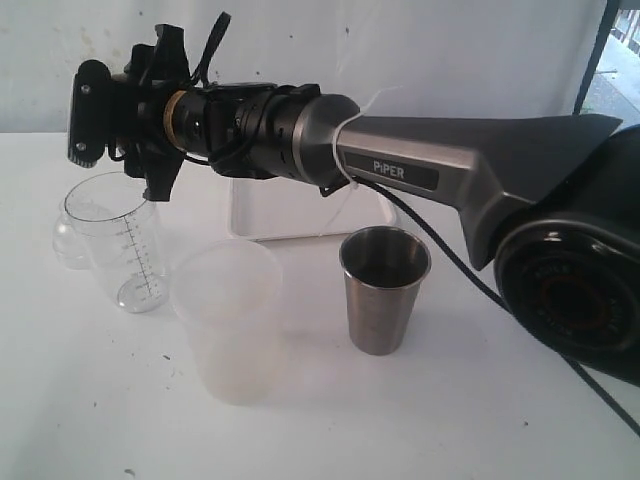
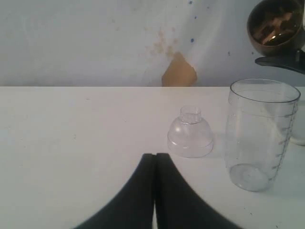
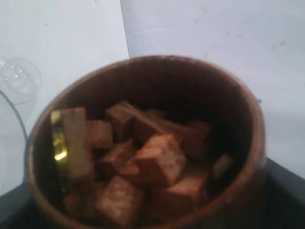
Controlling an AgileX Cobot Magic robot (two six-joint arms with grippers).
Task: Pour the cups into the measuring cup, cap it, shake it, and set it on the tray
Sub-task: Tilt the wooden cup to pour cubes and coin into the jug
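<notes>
My right gripper (image 1: 88,110) reaches across to the left and is shut on the brown wooden cup (image 3: 143,143), which is full of brown cubes. The wooden cup (image 2: 275,25) hangs tilted just above the clear measuring cup (image 2: 261,133), which stands upright with its black scale showing. In the exterior view the measuring cup (image 1: 125,245) is under the gripper. The steel tumbler (image 1: 385,290) stands upright near the middle of the table. Behind the arm lies the white tray (image 1: 300,212). My left gripper (image 2: 155,157) is shut on nothing, well above the table.
A clear dome-shaped cap (image 2: 190,134) sits on the table beside the measuring cup. A big frosted plastic tub (image 1: 228,320) stands between the measuring cup and the tumbler. The right arm's base (image 1: 575,280) fills the right side.
</notes>
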